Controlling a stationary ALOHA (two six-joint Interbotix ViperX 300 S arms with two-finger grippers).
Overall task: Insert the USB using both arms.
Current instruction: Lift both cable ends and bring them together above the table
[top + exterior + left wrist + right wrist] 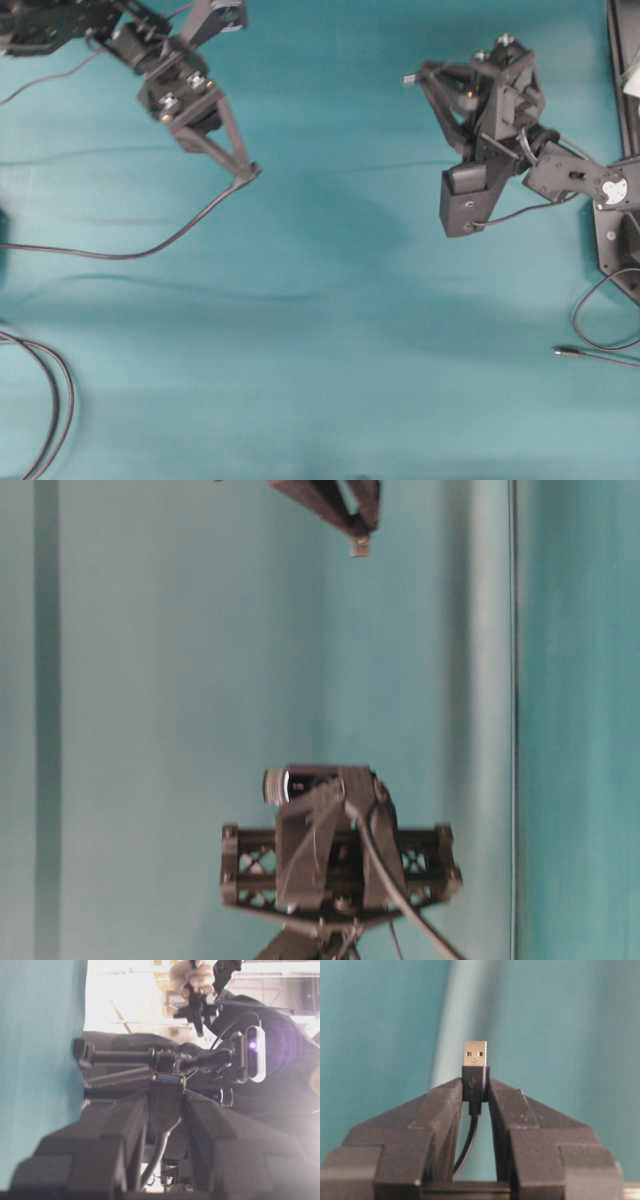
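Right hand (475,1091): pinched on the USB plug (475,1071); the dark body is clamped between the two fingertips, and the silver metal tip stands clear beyond them.
USB cable (465,1147): a thin dark lead is seen running back from the plug, between the fingers toward the palm.
Left hand (165,1110): pressed on a dark socket (166,1097), which is held between the fingertips with its blue-lined mouth facing away from the palm.
Socket cable (150,245): trailed from the left fingertips (247,172) across the teal table (320,380) toward the left edge of the overhead view.
Relation of the hands: well apart in the overhead view, the left hand at upper left, the right hand (412,78) at upper right; plug and socket are not in contact.
Loose cable (45,400): a dark loop lies on the table, well below the left hand.
Loose lead (590,352): a thin lead with a small plug end lies on the table, well below the right hand.
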